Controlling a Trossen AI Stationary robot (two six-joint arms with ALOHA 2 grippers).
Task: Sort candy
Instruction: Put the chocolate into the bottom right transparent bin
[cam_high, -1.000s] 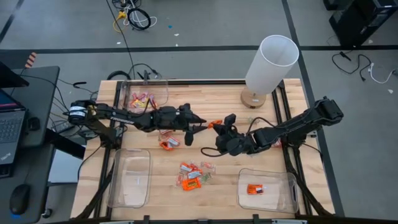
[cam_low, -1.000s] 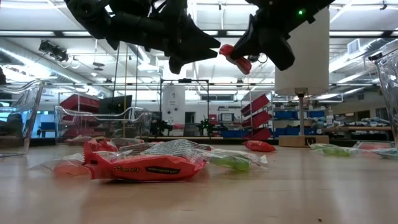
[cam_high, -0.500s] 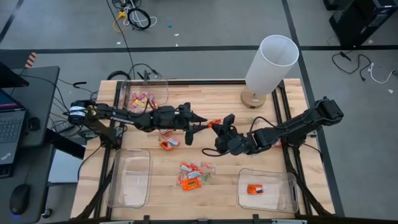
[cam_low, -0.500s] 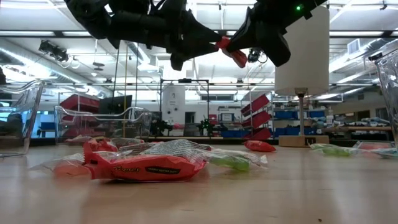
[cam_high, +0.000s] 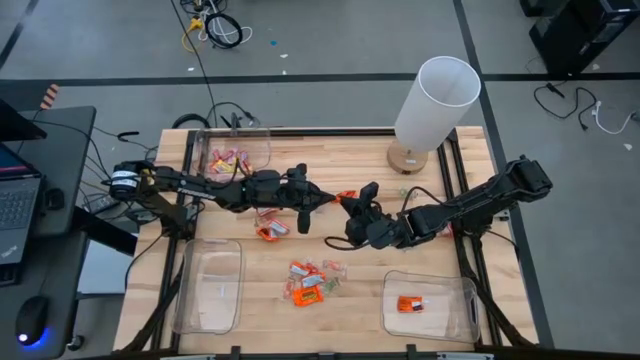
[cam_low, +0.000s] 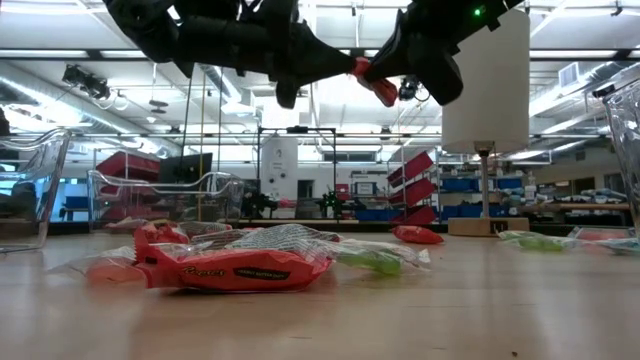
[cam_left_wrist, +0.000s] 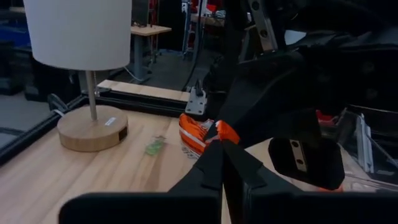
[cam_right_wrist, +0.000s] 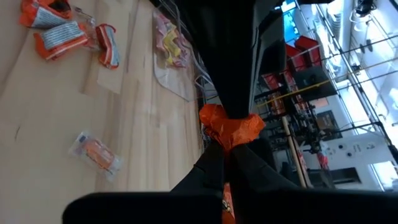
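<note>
Orange candy lies loose near the desk's front edge, with one piece in the front-right bin. Above mid-desk, the left gripper and right gripper meet, both jaws closed on one orange sweet. Pink-yellow pieces fill the back-left bin.

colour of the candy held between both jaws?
Bright orange candy; clearest in the right wrist view.

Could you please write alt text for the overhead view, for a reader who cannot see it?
Above the middle of a wooden table, the left pincer and right pincer meet tip to tip, both shut on one orange candy. More candy lies loose below them, with clear bins at three corners and a white lamp at the back.
</note>
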